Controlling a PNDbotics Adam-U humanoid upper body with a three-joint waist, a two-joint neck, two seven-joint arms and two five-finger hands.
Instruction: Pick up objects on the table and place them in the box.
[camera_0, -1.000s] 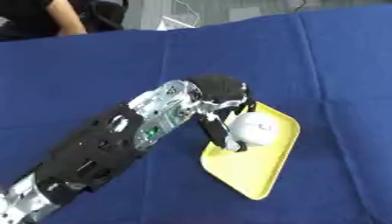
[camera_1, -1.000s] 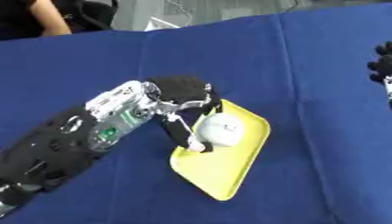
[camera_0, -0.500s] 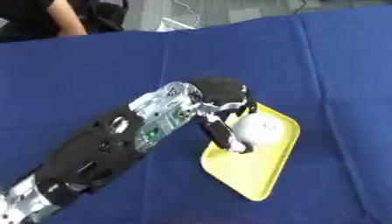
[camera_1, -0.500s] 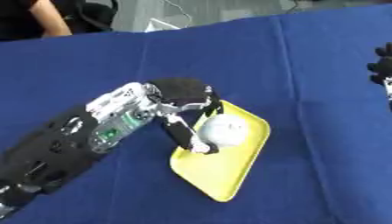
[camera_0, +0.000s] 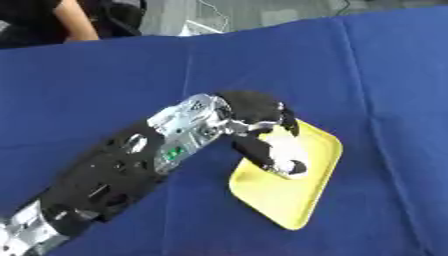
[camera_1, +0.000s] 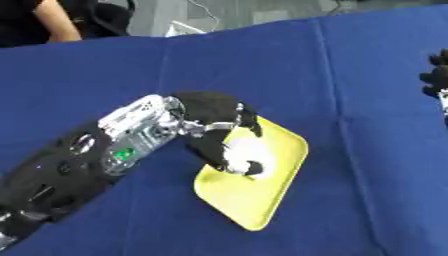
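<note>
The left hand (camera_0: 262, 131) reaches in from the lower left and sits directly over the yellow tray (camera_0: 306, 200), which lies on the blue surface (camera_0: 105, 75) with its long axis running from upper right to lower left. The ball (camera_1: 249, 152), white and round, is inside the hand, above the upper half of the tray; the fingers (camera_0: 284, 162) curl down around it on both sides, so the hand is clamped on the ball. Whether the ball rests on the tray or hangs just above it cannot be told. The right hand (camera_1: 435, 82) shows only at the right edge, well apart; its fingers cannot be read.
</note>
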